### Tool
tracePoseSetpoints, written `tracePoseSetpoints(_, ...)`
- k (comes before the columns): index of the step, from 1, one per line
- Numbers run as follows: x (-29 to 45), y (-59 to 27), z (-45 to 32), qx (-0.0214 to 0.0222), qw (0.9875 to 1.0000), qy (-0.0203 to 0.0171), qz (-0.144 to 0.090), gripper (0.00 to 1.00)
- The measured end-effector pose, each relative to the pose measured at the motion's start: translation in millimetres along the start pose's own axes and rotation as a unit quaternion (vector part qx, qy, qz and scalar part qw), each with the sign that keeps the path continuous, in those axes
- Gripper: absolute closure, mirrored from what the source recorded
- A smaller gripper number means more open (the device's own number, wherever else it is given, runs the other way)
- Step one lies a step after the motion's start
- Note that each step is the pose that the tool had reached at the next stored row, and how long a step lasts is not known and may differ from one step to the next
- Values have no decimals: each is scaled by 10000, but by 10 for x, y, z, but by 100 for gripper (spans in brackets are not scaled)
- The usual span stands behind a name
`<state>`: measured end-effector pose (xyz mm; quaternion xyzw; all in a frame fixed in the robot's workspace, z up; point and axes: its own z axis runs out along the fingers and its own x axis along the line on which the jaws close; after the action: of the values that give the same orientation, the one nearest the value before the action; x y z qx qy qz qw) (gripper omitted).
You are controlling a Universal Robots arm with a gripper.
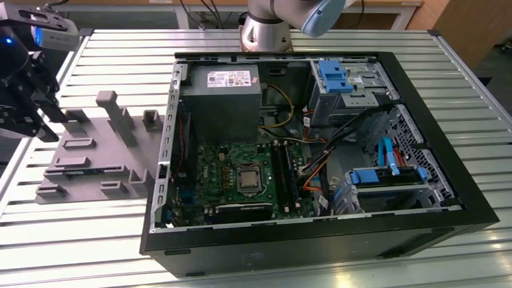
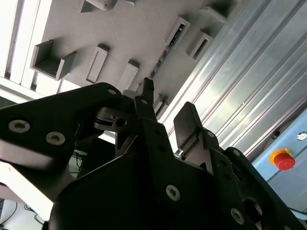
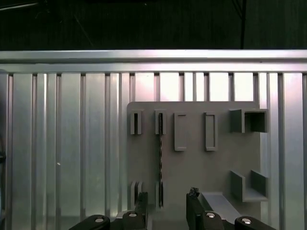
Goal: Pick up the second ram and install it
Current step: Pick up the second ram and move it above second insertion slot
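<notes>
The gripper [image 1: 40, 123] hung at the exterior view's left edge, over the slatted metal table [image 1: 104, 252] and just beside the grey holder plate [image 1: 96, 159], clear of both. In both wrist views its two black fingers [image 3: 142, 211] stood spread, with a wide gap between them and nothing in it; the gripper [image 3: 168, 200] had hold of nothing. The second ram [image 3: 160, 160] stood on its long edge in the holder plate [image 3: 192, 167], a thin dark strip running between two small slotted blocks that held its ends. Its nearer end lay below the gap between the fingers, closer to one finger than to the other, and not touching either. In the second wrist view the same ram [image 2: 163, 55] showed as a slim dark line on the holder plate [image 2: 124, 33], beyond the tips of the gripper [image 2: 167, 103], with a red button [image 2: 283, 159] off on a blue surface near the table's edge. Well apart, toward the exterior view's right, the open computer case [image 1: 320, 249] lay on its side with the green motherboard [image 1: 228, 165] and its silver processor [image 1: 249, 178] facing up.
</notes>
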<state>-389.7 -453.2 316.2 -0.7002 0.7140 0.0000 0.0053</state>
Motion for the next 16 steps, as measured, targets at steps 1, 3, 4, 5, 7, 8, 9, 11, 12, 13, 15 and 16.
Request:
tracePoseSetpoints(1, 0, 0, 11, 0, 10000, 0, 0, 55)
tracePoseSetpoints(3, 0, 1, 33, 0, 10000, 0, 0, 55)
tracePoseSetpoints(4, 0, 2, 42, 0, 10000, 0, 0, 55)
tracePoseSetpoints(5, 0, 2, 52, 0, 10000, 0, 0, 55)
tracePoseSetpoints(7, 1, 4, 69, 0, 10000, 0, 0, 55)
tracePoseSetpoints(8, 0, 7, 79, 1, 10000, 0, 0, 55)
tracePoseSetpoints(9, 0, 10, 89, 1, 10000, 0, 1, 55)
tracePoseSetpoints(11, 1, 26, 103, 0, 10000, 1, 0, 55)
tracePoseSetpoints(12, 1, 34, 111, 0, 10000, 0, 0, 55)
tracePoseSetpoints(13, 2, 43, 119, 0, 10000, 0, 0, 55)
tracePoseSetpoints(15, 2, 54, 130, 1, 10000, 0, 0, 55)
tracePoseSetpoints(16, 2, 55, 130, 1, 10000, 0, -1, 55)
